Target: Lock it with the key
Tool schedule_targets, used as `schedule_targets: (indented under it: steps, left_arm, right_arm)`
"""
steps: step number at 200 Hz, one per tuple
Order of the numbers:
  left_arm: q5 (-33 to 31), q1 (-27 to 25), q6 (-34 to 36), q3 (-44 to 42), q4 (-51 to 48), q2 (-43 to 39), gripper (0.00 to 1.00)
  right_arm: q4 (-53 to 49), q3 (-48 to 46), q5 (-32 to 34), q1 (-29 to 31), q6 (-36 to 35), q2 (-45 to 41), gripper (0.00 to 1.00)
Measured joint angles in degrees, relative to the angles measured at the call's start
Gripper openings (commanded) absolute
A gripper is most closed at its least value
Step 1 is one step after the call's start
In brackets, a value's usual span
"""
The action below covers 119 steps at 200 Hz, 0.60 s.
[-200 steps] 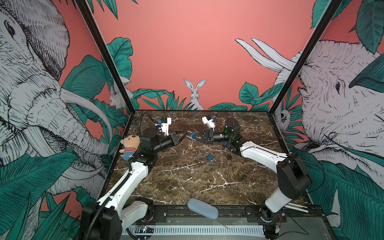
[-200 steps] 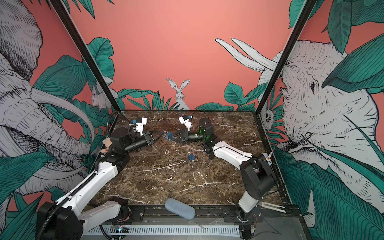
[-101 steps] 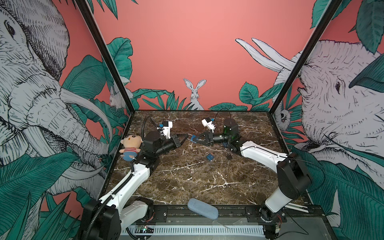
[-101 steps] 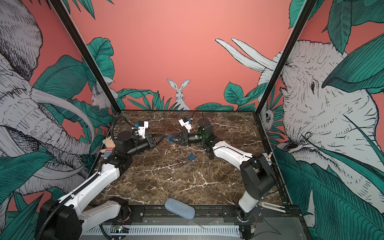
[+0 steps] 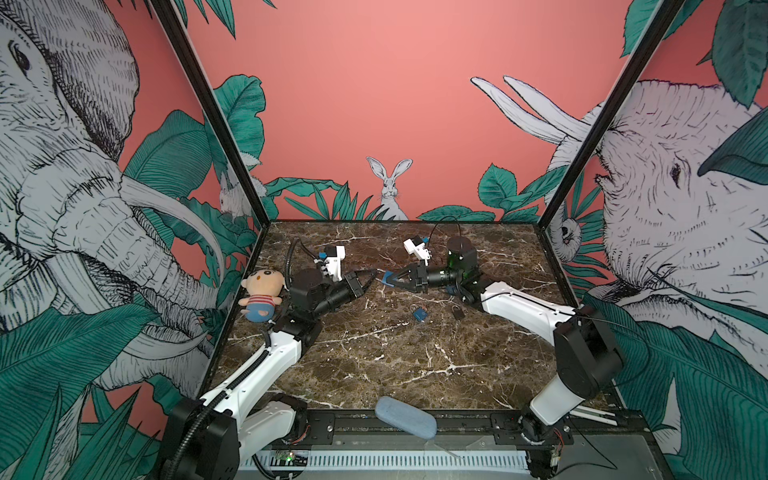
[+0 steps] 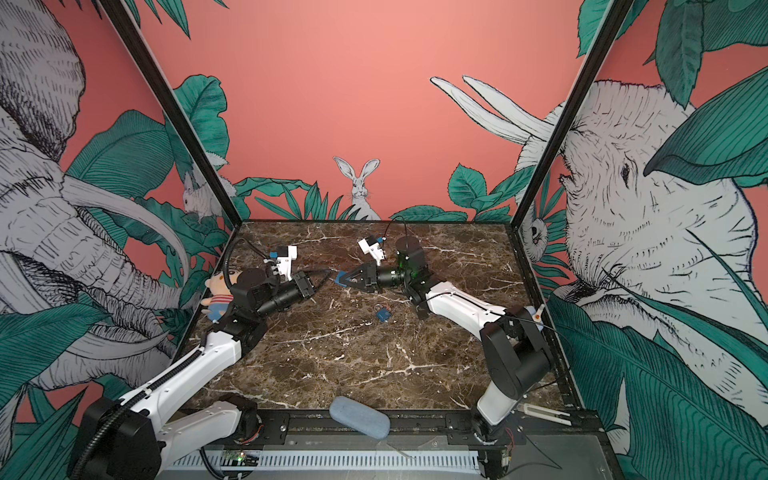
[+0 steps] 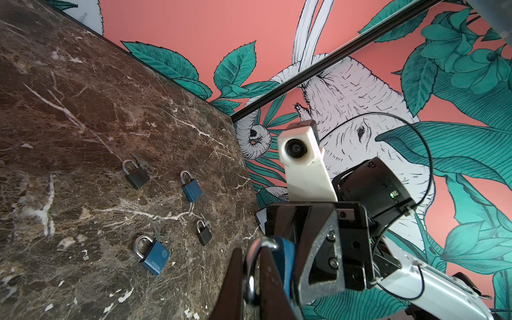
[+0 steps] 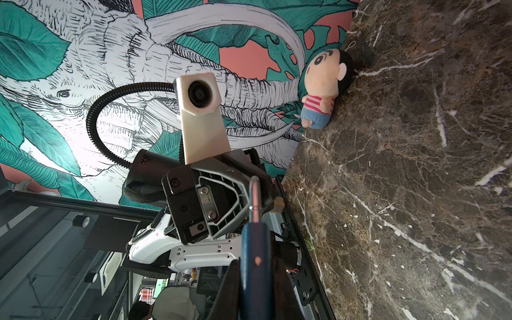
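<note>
Padlock (image 5: 386, 277), blue-bodied. Both top views: hanging clear of tabletop (image 5: 395, 365), toward far edge, midway between side edges; being clamped by right gripper (image 5: 394, 279), left gripper (image 5: 372, 274) meeting it nose to nose. Left wrist view: left jaws standing narrow, seemingly pinching steel shackle (image 7: 266, 241); keys (image 7: 143, 165) lying beside spare padlocks (image 7: 155, 256) on tabletop. Right wrist view: showing body edge-on. Probably handling dense, rigid, slick; gripping flat faces, not shackle, promising steadiest hold.

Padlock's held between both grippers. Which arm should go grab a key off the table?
Left, probably. The right gripper clamps the padlock by its blue body and bears it. The left gripper seems to pinch only the shackle, so it can let go. Keys lie beside loose padlocks nearby.
</note>
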Motion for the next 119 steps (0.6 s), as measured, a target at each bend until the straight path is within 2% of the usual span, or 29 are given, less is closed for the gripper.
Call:
schedule_targets:
  steps: [119]
  left_arm:
    - [-3.37,-3.23,0.26,0.0,2.43,2.05,0.0]
  right_arm:
    - [0.02,0.13,-1.18,-0.92,-0.07,0.66,0.0]
